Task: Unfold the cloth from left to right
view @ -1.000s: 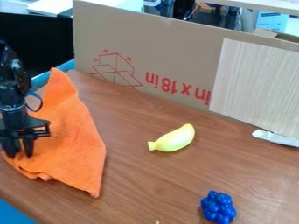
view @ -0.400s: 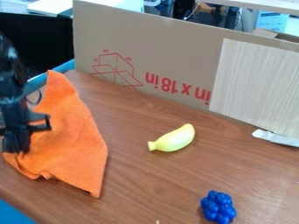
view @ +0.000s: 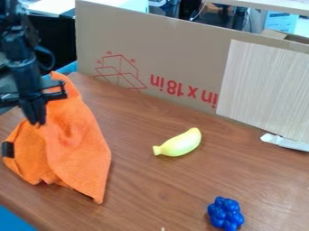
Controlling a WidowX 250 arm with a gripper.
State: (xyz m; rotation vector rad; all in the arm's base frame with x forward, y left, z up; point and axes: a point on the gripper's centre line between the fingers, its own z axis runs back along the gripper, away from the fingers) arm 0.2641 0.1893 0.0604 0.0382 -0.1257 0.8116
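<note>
The gripper (view: 37, 122) hangs at the left of the view, over the left part of the orange cloth (view: 78, 149). Its two fingers are together, shut on the cloth, which rises in a ridge to the fingertips. The rest of the cloth lies bunched on the table's left side, with one corner pointing to the back and another to the front. A black tag (view: 7, 150) shows on its left edge.
A yellow banana (view: 179, 143) lies mid-table (view: 145, 189), right of the cloth. Blue toy grapes (view: 226, 214) lie at the front right. A cardboard panel (view: 169, 58) stands along the back, and a white scrap (view: 285, 142) lies at the right.
The fingers have closed on the cloth, then the gripper has risen and shifted slightly right. The cloth's left part has lifted with it, and the black tag has come into sight.
</note>
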